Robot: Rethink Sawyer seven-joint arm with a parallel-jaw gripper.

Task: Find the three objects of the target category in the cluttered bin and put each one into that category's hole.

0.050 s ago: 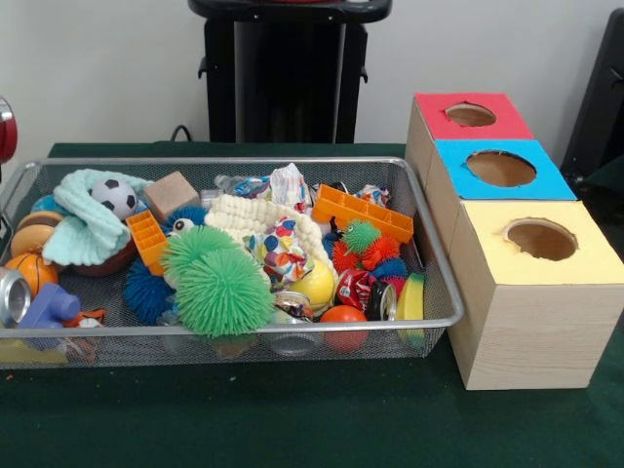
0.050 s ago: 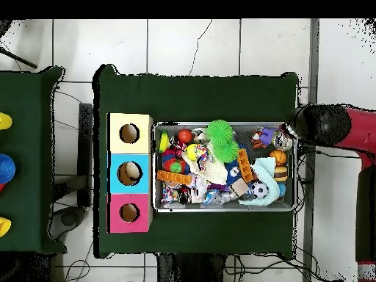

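I cannot tell if my claw, beneath my arm's black end (image 2: 323,125) at the bin's (image 1: 441,261) edge, is released or clenched; the targets lie buried there, so digging could snag the cloth (image 1: 83,226).

My wire mesh bin (image 1: 429,249): rectangular, heaped with mixed clutter, including spiky balls, a soccer ball (image 1: 115,197) and cans. Beside it, three wooden boxes in a row, tops red (image 1: 507,125), blue (image 1: 556,180), yellow (image 1: 595,258), each with one round hole.

Lab (robot arm (image 2: 345,128), tiled floor (image 2: 191,44))
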